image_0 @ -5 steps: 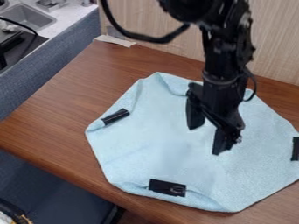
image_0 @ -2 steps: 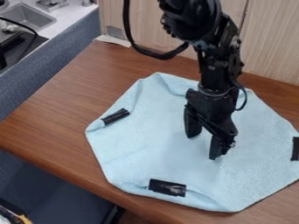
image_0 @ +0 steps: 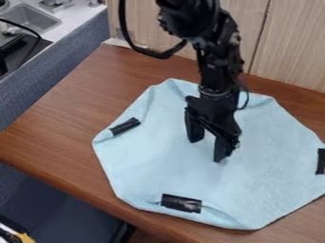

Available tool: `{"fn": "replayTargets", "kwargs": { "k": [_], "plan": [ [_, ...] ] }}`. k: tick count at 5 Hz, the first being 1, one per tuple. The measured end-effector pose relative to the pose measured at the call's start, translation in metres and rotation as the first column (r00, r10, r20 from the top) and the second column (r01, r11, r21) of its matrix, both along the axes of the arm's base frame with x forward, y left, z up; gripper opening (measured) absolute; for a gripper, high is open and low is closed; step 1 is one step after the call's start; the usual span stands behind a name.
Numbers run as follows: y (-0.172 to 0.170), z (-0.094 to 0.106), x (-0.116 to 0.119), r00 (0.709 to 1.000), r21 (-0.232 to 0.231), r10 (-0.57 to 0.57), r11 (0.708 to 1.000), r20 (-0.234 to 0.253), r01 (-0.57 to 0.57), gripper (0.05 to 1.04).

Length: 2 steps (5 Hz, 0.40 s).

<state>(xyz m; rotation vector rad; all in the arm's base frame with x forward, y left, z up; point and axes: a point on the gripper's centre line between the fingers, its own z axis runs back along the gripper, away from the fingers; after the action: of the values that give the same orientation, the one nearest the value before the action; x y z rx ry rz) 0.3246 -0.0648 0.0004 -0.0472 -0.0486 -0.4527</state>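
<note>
Your gripper point(image_0: 207, 150) hangs over the middle of the light blue cloth point(image_0: 152, 166), its two fingers spread apart and pointing down — you can see the cloth's surface between them. Whether the tips touch the fabric, you cannot tell. The cloth lies spread on the brown wooden table point(image_0: 70, 114), its corners turned in so that you get a many-sided outline, with a raised fold along the far edge, behind the gripper. You have a strip of black tape point(image_0: 125, 126) on its left side in the view, a second black strip point(image_0: 181, 203) near its front edge, and a third black piece point(image_0: 321, 162) at the right. Behind the table stands a pale wood-grain panel point(image_0: 289, 52) — and at your view's upper left, a grey sink point(image_0: 32, 20) is set in a light counter point(image_0: 76, 18).
</note>
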Motion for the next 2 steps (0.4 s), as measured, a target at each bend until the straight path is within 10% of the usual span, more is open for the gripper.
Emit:
{"fn": "replayTargets", "kwargs": {
  "k": [2],
  "plan": [
    [0.032,-0.005,0.007,0.994,0.017,0.105,0.994,-0.012,-0.105,1.001]
  ]
}}
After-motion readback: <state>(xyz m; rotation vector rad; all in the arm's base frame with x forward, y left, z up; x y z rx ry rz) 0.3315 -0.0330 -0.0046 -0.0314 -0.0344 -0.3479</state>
